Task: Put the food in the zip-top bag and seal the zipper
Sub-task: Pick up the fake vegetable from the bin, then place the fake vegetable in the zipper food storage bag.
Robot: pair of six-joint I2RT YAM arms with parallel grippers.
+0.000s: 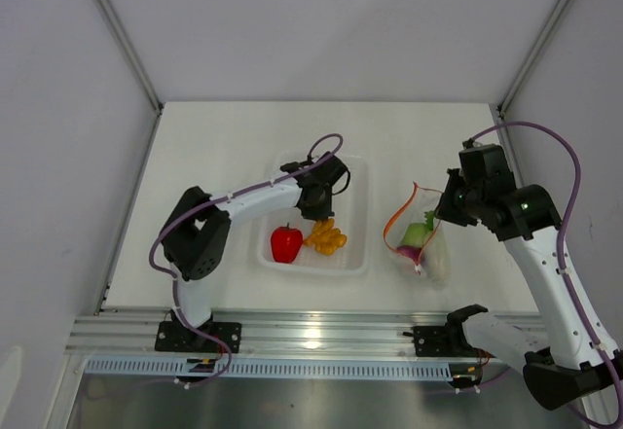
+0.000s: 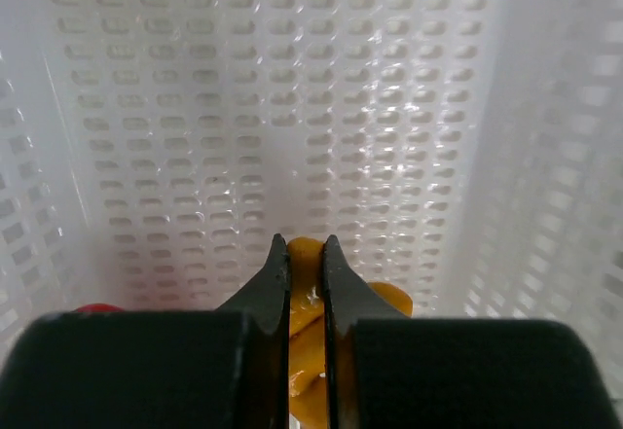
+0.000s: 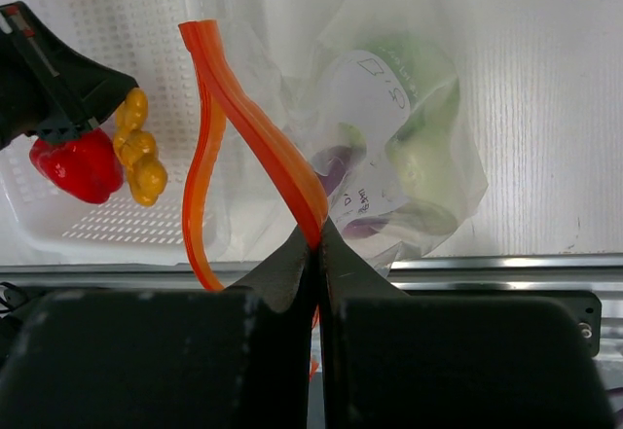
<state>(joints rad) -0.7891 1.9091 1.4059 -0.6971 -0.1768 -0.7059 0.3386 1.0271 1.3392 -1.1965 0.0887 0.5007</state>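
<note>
**Get a sure pinch on the lumpy piece, then lift it clear of the tray wall**

The left gripper [image 2: 305, 246] is down inside the clear tray [image 1: 356, 181]. Its jaws are drawn almost together, and the orange-yellow lumpy piece [image 1: 327, 238] shows in the slit between them and past their tips. I cannot tell whether a lobe is really pinched or only lies behind the fingers. The step in hand looks like picking this piece, so the grip should be proven with a small rise first. After that a straight lift should clear the tray wall. The red bell pepper [image 1: 286, 243] lies just beside the piece, toward the tray's left side, and a sideways drag could roll it.

Right of the tray and apart from it lies the zip-top bag [image 3: 419, 79], with a green piece [image 3: 425, 147] and a purple piece [image 3: 336, 164] already inside. The right gripper [image 3: 313, 239] is clamped on the zipper [image 3: 253, 127], holding the strip up in a loop with the mouth turned toward the tray. The pouch is floppy, so a slack hold would likely let the mouth fold shut.

The surface [image 1: 224, 147] is plain matte white, with the tray near its middle. White panels on metal posts close it in behind the tray and on both sides, and a metal rail [image 1: 311, 337] runs along the tray's near side
</note>
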